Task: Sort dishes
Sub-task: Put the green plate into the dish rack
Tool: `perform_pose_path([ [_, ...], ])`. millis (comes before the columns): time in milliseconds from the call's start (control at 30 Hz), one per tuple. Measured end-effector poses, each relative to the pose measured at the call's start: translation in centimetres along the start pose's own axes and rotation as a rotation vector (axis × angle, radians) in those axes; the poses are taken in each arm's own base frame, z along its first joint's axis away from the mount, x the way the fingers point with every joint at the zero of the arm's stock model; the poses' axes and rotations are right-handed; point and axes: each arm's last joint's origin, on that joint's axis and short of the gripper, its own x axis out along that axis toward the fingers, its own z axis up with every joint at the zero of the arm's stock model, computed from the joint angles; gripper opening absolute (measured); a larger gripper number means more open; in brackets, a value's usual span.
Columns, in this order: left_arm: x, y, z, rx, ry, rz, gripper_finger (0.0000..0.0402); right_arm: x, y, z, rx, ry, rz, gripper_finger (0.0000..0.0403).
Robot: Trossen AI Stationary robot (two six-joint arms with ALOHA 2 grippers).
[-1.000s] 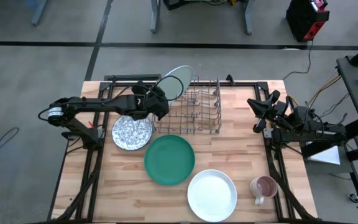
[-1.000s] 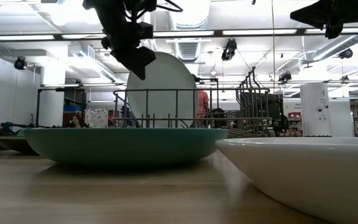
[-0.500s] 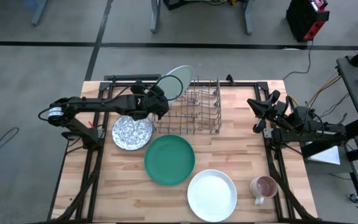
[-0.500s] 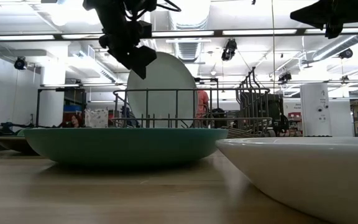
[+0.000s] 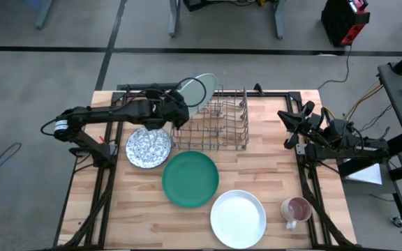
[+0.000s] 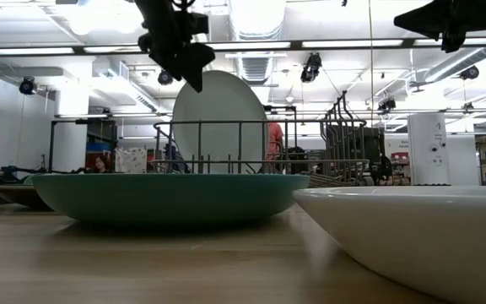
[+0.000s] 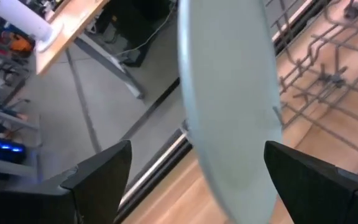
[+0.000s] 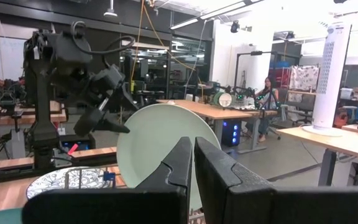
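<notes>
The pale mint plate [image 5: 201, 89] stands on edge at the far left end of the wire rack [image 5: 223, 132], its lower rim down between the wires [image 6: 222, 160]. My left gripper [image 5: 178, 106] is open beside the plate's upper left rim. In the left wrist view its fingers stand wide on either side of the plate [image 7: 229, 93] without touching it. The speckled dish [image 5: 148, 148], the teal-green plate [image 5: 190, 178] and the white plate [image 5: 238, 218] lie flat on the table. My right gripper [image 5: 293, 132] waits shut at the table's right edge.
A pink-lined mug [image 5: 296, 209] stands at the near right, beside the white plate. The rack's right part holds upright wire prongs [image 5: 241, 111]. Bare wood lies between the rack and my right arm. People show in the room beyond the table.
My left gripper has risen along the mint plate's upper left rim. The plate has stayed standing in the rack.
</notes>
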Motion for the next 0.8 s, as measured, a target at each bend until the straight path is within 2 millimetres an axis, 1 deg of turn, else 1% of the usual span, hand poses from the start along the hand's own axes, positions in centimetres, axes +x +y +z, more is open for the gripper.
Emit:
perform_pose_path([
  [100,-0.5,0.7,0.4,0.022,0.007,0.045,0.0355,0.0,0.0,0.0,0.001,0.000,0.000,0.0011],
  [233,-1.4,1.4,0.9,0.048,0.023,0.046,0.0355,0.0,-0.1,0.0,0.023,0.005,-0.027,0.0011],
  [400,-2.9,2.7,2.2,0.048,0.015,0.041,0.0355,0.0,-0.1,0.0,0.029,0.009,-0.052,0.0011],
  [533,-3.9,3.6,2.9,0.051,0.028,-0.022,0.0355,0.0,-0.1,0.0,0.037,0.009,-0.052,0.0011],
  [633,-4.5,4.2,3.1,0.104,0.057,-0.080,0.0355,0.1,-0.1,-0.1,0.070,0.012,-0.051,0.0011],
  [800,-5.1,4.8,2.7,0.158,0.109,-0.094,0.0355,0.7,0.3,-0.3,0.065,0.041,-0.034,0.0011],
])
